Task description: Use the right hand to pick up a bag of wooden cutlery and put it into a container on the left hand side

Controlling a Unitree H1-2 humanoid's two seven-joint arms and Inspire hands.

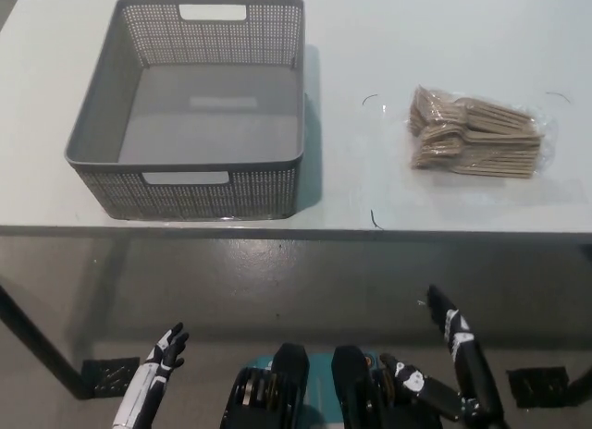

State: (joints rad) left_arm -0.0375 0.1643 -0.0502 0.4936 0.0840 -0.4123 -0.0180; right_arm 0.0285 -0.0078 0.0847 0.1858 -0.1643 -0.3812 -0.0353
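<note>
On table: one basket, one cutlery bag; left hand, right hand below, fingers apart, empty.

Basket – grey perforated plastic, matt. Cutlery – pale wood in clear glossy bag. Table – smooth, white.

Table: cut off by the upper, left and right edges. Bag of wooden cutlery: pieces overlap tightly inside, single items not separable. White left hand and black right hand: arms cut off at the bottom edge.
</note>
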